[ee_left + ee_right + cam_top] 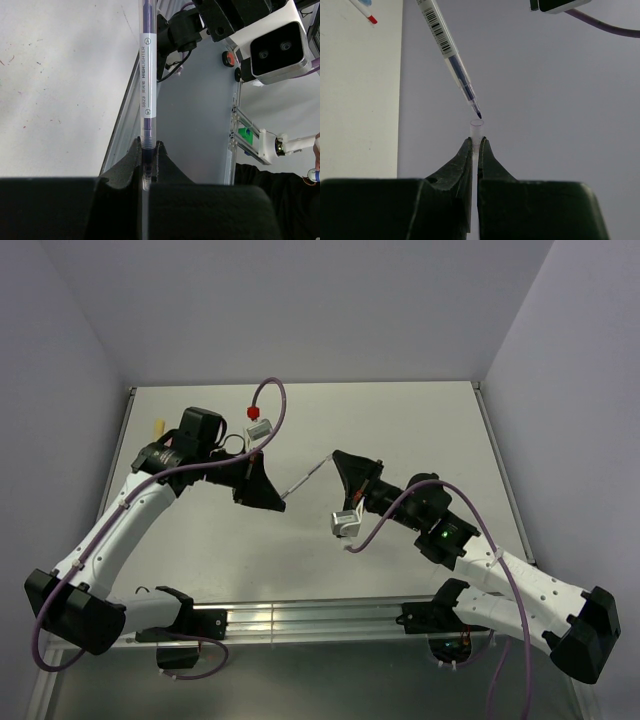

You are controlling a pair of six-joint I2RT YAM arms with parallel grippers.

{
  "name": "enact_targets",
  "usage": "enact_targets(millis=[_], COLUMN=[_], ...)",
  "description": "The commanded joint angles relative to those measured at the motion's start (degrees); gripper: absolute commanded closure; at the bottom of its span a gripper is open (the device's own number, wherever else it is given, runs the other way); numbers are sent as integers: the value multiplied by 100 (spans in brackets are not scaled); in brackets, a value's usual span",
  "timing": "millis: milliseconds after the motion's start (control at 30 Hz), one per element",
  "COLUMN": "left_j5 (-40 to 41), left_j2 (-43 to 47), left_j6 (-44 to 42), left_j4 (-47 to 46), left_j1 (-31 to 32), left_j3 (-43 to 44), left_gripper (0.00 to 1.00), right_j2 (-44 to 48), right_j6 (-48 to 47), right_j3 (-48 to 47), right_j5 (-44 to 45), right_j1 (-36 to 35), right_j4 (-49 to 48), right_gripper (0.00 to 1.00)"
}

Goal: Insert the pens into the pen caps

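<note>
Right wrist view gives me the clearest look. The highlighter pen (451,57) comes in tilted from the upper left, and its dark tip hangs just above the open mouth of the clear pen cap (476,129). The tip is not inside the cap, and I cannot tell whether tip and rim touch. The barrel is clear, with dark ink showing and a barcode label higher up. The right gripper (475,142) has its fingers pressed together on the cap's lower end, so only the short upper part with the mouth stands above the fingertips.

On the left wrist view the same pen runs straight up from the left gripper (148,147), whose fingers pinch the back end of the barrel. I can read HIGHLIGHTER on the white label.

From the top external camera the pen is a thin pale line over the middle of the table (420,430). It slants from the left gripper at the near left to the right gripper at the far right, the two grippers nose to nose. Well apart, at the far left of the table, I see a pale yellow piece (158,425) near the left edge, too small for me to name more closely
</note>
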State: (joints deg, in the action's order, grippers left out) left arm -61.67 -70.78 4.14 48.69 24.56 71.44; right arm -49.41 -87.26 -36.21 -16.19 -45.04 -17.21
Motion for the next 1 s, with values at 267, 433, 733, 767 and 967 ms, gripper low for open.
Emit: enact_targets(millis=[267,433,733,767,967], left_j5=[-232,-196,-214,-205,-258], left_j2=[-137,-155,-225,-243,-436], left_j6=[95,148,622,675,956], left_j4=[-158,-184,-456,-474,-702], left_j1=[32,32,49,58,304], left_j3=[63,54,-60,-95,-113], left_gripper=[100,100,100,100,100], right_j2=[45,36,133,116,54], right_j6=[-72,-115,-1441,-1521,-2013], right_j3=[-220,-238,61,52,-1], right_j5=[-166,-174,-728,-763,-1062], right_j1=[-146,-234,-339,-339,-462], right_j4=[-19,7,446,499,938], right_gripper=[100,100,100,100,100])
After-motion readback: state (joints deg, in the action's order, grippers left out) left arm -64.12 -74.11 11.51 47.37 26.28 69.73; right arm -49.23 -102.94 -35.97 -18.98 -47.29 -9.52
